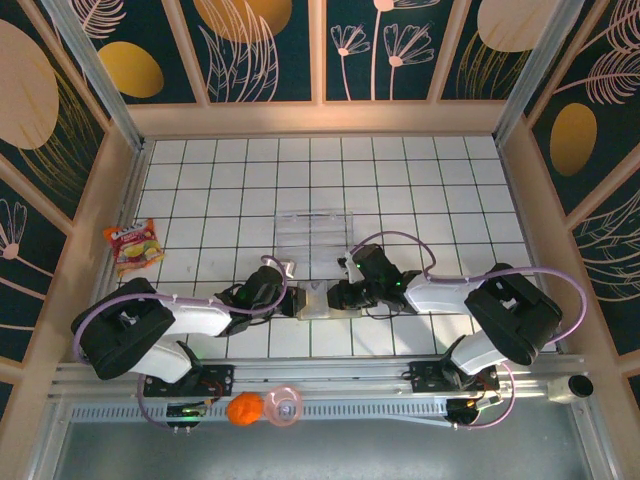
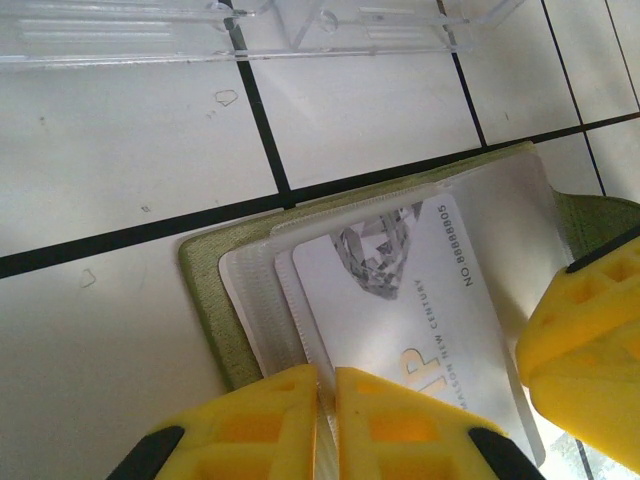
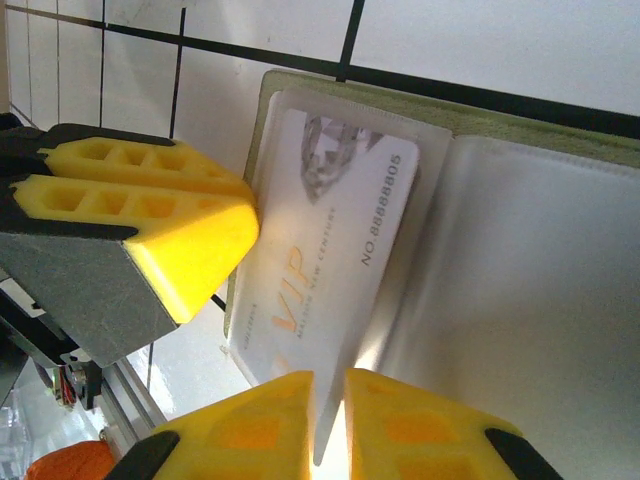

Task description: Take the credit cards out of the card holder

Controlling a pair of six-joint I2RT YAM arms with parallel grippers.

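1. Your credit card (image 2: 400, 310) is pale, printed "VIP", with a number along one edge. It lies over one half of the card holder (image 1: 318, 303), against the clear pocket layers.
2. The card holder is spread open and flat, pale inside up, with its olive rim showing around the pockets. It sits on the white tiled surface (image 1: 200, 180) close to the front edge, between your two hands.
3. Your right hand (image 3: 330, 378) reaches in from 3 o'clock of the holder in the overhead view. Its yellow fingers are almost together, not yet pinching the credit card, whose corner runs into the slit between them.
4. Your left hand (image 2: 326, 378) reaches in from 9 o'clock. Its fingers are almost pressed together on the holder's edge, with a thin pale layer in the slit. You cannot tell whether that layer is pocket or card.
5. The tips of the two hands are near each other, with the card between them.
6. A clear plastic tray (image 1: 315, 232) lies at 12 o'clock of the holder, near but not touching.
7. A snack packet (image 1: 133, 245) lies well apart at 9 o'clock, by the side wall.
8. An orange ball (image 1: 243, 408) and a pink ring (image 1: 283, 405) rest just beside each other on the front rail, at about 7 o'clock.
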